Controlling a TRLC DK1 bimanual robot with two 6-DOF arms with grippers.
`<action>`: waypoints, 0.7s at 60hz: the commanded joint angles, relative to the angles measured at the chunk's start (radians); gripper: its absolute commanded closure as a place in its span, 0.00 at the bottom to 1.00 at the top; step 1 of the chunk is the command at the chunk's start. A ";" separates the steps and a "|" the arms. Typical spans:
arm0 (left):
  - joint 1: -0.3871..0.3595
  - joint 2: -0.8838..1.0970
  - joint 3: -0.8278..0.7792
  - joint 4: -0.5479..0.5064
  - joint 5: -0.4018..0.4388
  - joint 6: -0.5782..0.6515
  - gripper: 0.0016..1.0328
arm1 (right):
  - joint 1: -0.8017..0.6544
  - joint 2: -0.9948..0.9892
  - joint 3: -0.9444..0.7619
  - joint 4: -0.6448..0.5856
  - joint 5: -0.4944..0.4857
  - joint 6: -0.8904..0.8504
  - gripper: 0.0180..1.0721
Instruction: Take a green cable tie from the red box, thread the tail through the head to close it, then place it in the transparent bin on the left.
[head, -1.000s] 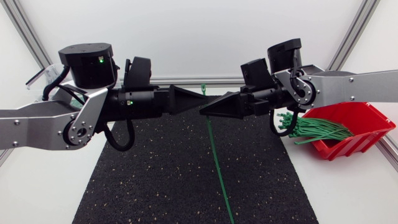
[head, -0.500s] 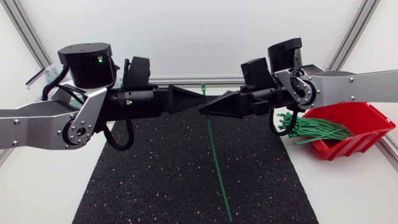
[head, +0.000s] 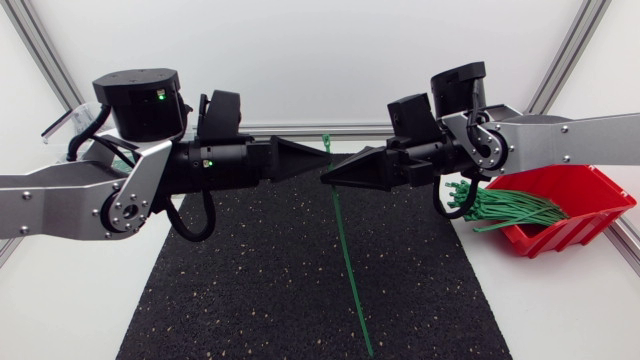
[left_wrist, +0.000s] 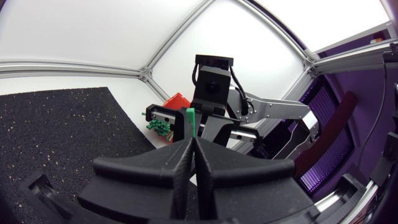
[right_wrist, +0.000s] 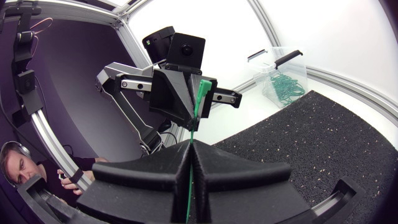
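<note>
Two claws pinch one green tie (head: 348, 262) in the air over the middle of the mat (head: 250, 290). The left claw (head: 316, 153) is clenched on it just under its small square head. The right claw (head: 328, 180) is clenched on it a little lower, so the two tips almost touch. The head pokes up above them. The long tail hangs down loose toward the near edge of the mat and is not in the head yet. I think the tie is very light and bendy, and smooth too, so it may slip or twist in a weak hold. The tail will likely wobble and spring back when bent. A good hold, I think, is one claw right by the head and the other near the tail's tip, to steer it in. The tie is bright green, flat and very thin, with a little block at one end. Spare ties (head: 510, 208) lie in the red box (head: 565, 235) past the right side of the mat. The bin (right_wrist: 267, 70) sits past its far left corner.
</note>
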 joint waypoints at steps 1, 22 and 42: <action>0.006 0.007 0.036 0.021 0.005 -0.011 0.96 | 0.015 0.015 -0.026 0.008 0.002 0.022 0.94; 0.006 0.006 0.041 0.020 0.005 -0.026 0.96 | 0.034 0.044 -0.030 0.020 0.005 0.020 0.94; 0.009 -0.002 0.042 0.020 0.005 -0.031 0.90 | 0.028 0.044 -0.032 0.022 0.005 0.020 0.94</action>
